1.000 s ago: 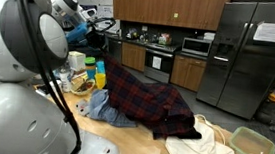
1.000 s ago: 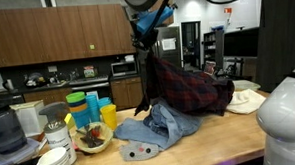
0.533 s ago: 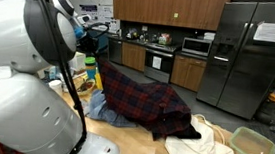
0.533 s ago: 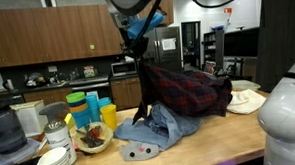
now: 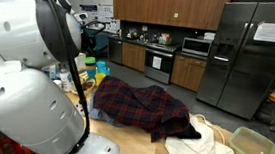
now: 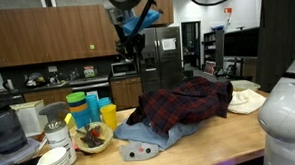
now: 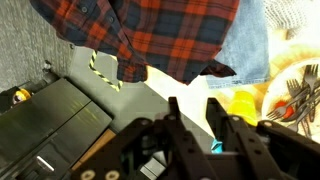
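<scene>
A red and navy plaid shirt lies heaped on the wooden counter, partly over a light blue denim garment. My gripper hangs high above the shirt's end nearest the cups, apart from it. In the wrist view my gripper is open, with a gap between its fingers and nothing in it. The plaid shirt and the denim garment lie well below the fingers.
Stacked coloured cups, a yellow cup and a bowl of utensils stand beside the clothes. A white cloth and a clear container lie at the counter's other end. Kitchen cabinets and a steel fridge stand behind.
The plaid shirt, held up by one end before, has dropped onto the counter in a heap. The jaws have parted and no cloth hangs from them.
</scene>
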Robot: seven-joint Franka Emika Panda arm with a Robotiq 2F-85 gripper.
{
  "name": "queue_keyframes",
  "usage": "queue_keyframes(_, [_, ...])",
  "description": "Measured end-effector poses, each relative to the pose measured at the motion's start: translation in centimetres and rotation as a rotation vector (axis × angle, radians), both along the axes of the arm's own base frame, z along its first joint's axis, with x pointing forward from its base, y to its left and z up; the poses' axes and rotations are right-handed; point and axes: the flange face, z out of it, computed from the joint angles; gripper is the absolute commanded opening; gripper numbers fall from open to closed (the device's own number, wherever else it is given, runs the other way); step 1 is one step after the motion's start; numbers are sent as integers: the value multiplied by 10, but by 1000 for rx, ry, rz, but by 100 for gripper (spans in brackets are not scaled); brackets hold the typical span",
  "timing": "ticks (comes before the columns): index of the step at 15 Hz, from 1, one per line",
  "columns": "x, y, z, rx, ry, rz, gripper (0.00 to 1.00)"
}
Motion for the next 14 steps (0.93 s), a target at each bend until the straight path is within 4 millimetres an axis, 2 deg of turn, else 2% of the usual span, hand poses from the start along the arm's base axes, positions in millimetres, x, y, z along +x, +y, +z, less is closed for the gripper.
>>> queue_keyframes(5, [13,-10,-6,98,100,-51,100])
queue_keyframes(10, [41,-45,-27,329,263,-181,100])
queue_keyframes(14, [52,-83,-61,486,389,-317,100])
